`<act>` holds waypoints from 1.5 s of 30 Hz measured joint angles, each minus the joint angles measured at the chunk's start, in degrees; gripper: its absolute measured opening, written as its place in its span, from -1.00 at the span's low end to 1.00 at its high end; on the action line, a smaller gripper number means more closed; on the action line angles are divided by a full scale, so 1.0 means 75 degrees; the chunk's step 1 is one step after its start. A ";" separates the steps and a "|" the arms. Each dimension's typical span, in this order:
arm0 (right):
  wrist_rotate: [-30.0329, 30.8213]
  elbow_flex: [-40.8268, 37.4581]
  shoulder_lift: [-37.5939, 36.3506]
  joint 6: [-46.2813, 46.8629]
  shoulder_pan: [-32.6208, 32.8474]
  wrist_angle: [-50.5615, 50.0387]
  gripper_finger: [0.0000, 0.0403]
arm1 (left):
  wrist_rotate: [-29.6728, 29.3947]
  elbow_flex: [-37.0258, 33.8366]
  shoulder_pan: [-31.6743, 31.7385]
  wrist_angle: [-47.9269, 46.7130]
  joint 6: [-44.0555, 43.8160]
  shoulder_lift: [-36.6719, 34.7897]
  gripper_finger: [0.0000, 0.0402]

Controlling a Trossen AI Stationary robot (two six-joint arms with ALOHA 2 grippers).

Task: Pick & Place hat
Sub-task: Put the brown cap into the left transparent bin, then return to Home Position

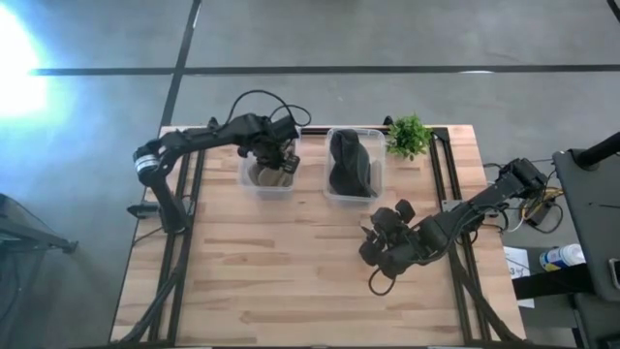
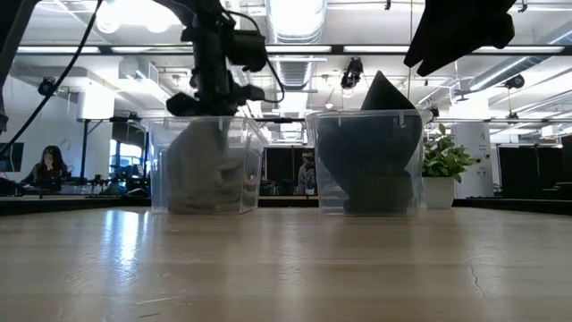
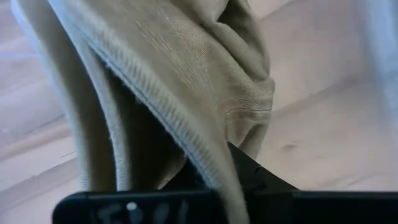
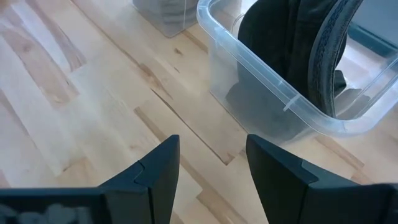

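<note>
A tan cloth hat (image 3: 186,68) lies in the left clear bin (image 1: 244,179), bunched on the bin's floor (image 2: 206,174). My left gripper (image 1: 276,160) reaches down into that bin from above (image 2: 214,103) and is shut on the hat. A dark hat (image 1: 351,163) fills the right clear bin (image 1: 329,194) and sticks up past its rim (image 2: 382,89). My right gripper (image 4: 211,168) hangs open above the bare table, just near of the right bin (image 1: 383,247), touching nothing. My left gripper holds the tan hat at its ribbed hem (image 3: 186,134), which runs down between the fingers. One dark finger (image 3: 252,174) shows beside the cloth; the fold hides the other. The fingers come from above, pointing down into the bin. The rest of the hat sits in the bin.
A small potted plant (image 1: 409,136) stands at the table's far edge, right of the right bin. Bare wooden tabletop (image 1: 281,271) spreads across the near half. Dark frame rails (image 1: 184,213) run along both sides. A person (image 2: 49,165) sits far off in the room.
</note>
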 joint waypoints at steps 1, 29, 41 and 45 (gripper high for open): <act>0.0000 0.0000 -0.0001 0.0000 0.0000 0.0000 -0.09 | 0.0000 -0.0132 -0.0002 0.0085 0.0006 0.0000 -0.95; -0.0273 0.0000 -0.0046 -0.0202 -0.0003 0.0054 -0.09 | -0.0379 0.1176 -0.0656 -0.0811 0.1046 -0.1936 0.01; -0.2713 0.0000 -0.1029 -0.3441 -0.1041 0.2145 -0.13 | -0.0702 0.1066 -0.2546 -0.0336 0.0535 -0.4277 0.02; -0.3422 -0.0074 -0.1622 -0.4184 -0.1810 0.2700 -0.19 | -0.0652 0.0203 -0.3620 0.1998 0.1686 -0.4747 0.02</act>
